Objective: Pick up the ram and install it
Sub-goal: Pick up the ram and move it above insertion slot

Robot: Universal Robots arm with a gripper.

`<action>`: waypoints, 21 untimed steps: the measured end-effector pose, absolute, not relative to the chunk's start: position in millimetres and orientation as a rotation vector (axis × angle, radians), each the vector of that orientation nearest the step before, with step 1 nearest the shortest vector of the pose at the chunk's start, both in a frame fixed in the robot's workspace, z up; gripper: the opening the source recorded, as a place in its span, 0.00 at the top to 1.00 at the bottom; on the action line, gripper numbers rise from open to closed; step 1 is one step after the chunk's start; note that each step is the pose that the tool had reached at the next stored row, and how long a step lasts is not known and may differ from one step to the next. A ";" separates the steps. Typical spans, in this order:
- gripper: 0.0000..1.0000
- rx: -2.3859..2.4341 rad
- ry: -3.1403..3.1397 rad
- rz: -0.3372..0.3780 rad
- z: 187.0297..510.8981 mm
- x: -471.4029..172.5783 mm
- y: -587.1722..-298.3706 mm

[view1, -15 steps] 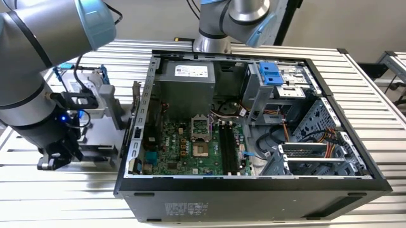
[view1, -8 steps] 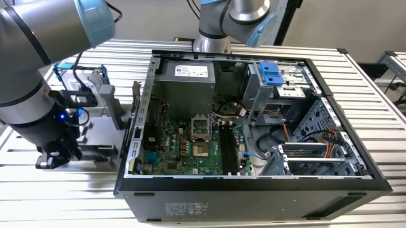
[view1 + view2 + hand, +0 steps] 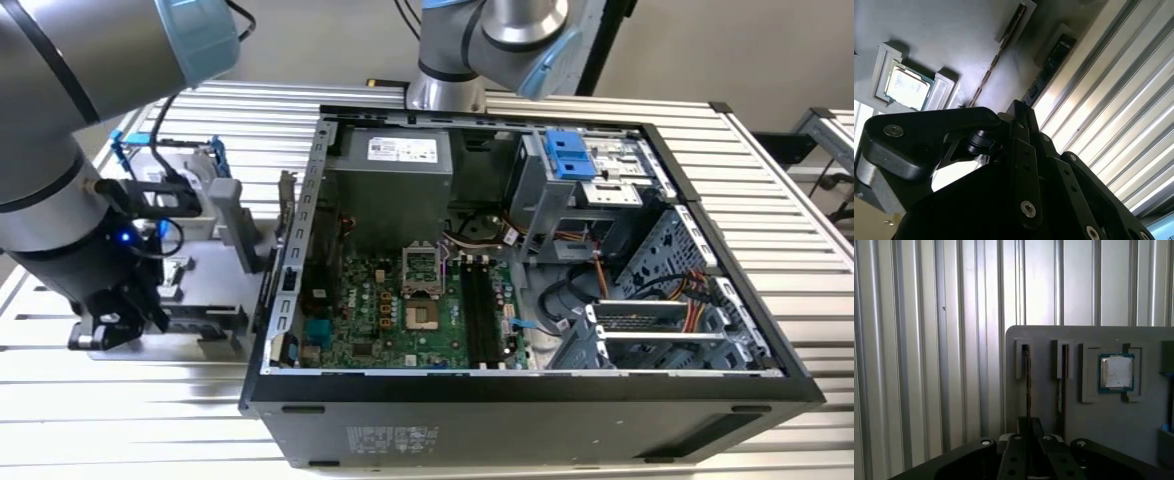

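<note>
The ram [image 3: 1027,382] stands on its edge in a slot of the grey holder [image 3: 1104,435], a thin dark stick also seen in the second wrist view [image 3: 1004,47]. My gripper [image 3: 1029,427] is in line with the near end of this stick, its fingers drawn together. The second wrist view shows the gripper [image 3: 1018,107] tips closed and in line with the stick, but contact cannot be told. In the exterior view the gripper [image 3: 114,325] hangs low over the holder, at that view's left, beside the open computer case [image 3: 534,395].
A second dark stick [image 3: 1060,390] stands in the neighbouring slot. A square silver processor [image 3: 1115,372] lies in a recess further along. A blue-framed drive [image 3: 160,165] stands upright on the holder. Long dark memory slots [image 3: 487,310] run along the motherboard. A second arm's base [image 3: 447,90] stands behind the case.
</note>
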State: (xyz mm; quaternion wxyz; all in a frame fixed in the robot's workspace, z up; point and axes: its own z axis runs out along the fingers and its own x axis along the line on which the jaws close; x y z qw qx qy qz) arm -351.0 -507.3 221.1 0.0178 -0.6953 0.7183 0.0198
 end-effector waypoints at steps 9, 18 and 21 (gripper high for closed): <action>1.00 -2.160 2.231 0.062 231.9 -351.0 -507.3; 1.00 -2.160 2.231 0.062 242.3 -351.0 -507.3; 1.00 -2.160 2.231 0.062 245.6 -351.0 -507.3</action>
